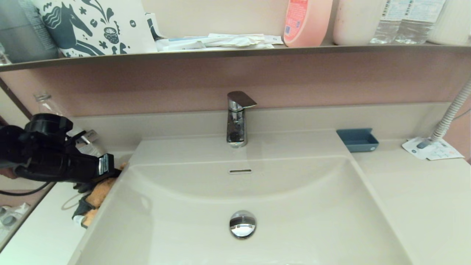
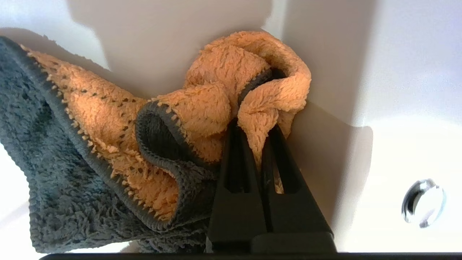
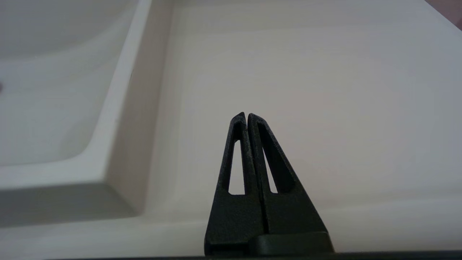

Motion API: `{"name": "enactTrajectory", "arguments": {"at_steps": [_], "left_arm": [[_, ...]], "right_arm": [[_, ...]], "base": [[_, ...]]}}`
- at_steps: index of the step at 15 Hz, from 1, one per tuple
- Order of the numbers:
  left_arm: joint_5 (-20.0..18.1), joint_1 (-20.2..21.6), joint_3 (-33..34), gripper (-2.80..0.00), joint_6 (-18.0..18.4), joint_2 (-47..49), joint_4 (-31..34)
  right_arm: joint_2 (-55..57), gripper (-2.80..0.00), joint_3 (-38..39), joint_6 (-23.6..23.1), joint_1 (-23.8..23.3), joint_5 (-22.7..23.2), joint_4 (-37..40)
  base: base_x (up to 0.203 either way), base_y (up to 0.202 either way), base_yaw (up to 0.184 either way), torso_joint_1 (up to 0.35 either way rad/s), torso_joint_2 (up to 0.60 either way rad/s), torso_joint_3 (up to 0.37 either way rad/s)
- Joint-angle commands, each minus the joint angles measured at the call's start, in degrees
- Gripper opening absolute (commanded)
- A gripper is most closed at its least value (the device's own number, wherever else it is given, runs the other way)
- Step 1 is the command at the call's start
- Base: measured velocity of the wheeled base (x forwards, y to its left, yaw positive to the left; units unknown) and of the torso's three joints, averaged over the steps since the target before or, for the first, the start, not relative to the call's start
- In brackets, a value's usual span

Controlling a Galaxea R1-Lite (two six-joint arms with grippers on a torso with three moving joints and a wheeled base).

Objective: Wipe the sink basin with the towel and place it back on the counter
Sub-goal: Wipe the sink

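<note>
The towel, fluffy orange with dark trim and a dark grey back, lies bunched on the counter against the left rim of the sink basin. My left gripper is directly over it. In the left wrist view the gripper is shut on a raised fold of the towel, beside the basin wall and the chrome drain plug. My right gripper is shut with nothing in it, low over the counter right of the basin; the head view does not show it.
A chrome faucet stands behind the basin, above the overflow slot and the drain plug. At the back right sit a small blue tray, a paper leaflet and a ribbed hose. A brown shelf carries bottles overhead.
</note>
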Motion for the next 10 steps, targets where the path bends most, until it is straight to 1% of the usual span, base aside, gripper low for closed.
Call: {"name": "enactTrajectory", "arguments": {"at_steps": [1,3,5,10], "left_arm": [[-0.1,0.2,2.6,-2.8,0.0,-2.7,0.3],[0.0,1.0,5.1,-2.8,0.5,-4.6,0.3],[0.0,2.5,7.4,-2.8,2.3,-6.2,0.3],[0.0,6.4,15.5,-2.8,6.6,-10.5,0.3]], "right_arm": [[0.1,-2.8,0.0,0.0,0.0,0.0,0.0],[0.1,-2.8,0.0,0.0,0.0,0.0,0.0],[0.1,-2.8,0.0,0.0,0.0,0.0,0.0],[0.1,-2.8,0.0,0.0,0.0,0.0,0.0]], "base": [[0.0,0.0,0.0,0.0,0.0,0.0],[0.0,0.0,0.0,0.0,0.0,0.0],[0.0,0.0,0.0,0.0,0.0,0.0],[0.0,0.0,0.0,0.0,0.0,0.0]]}}
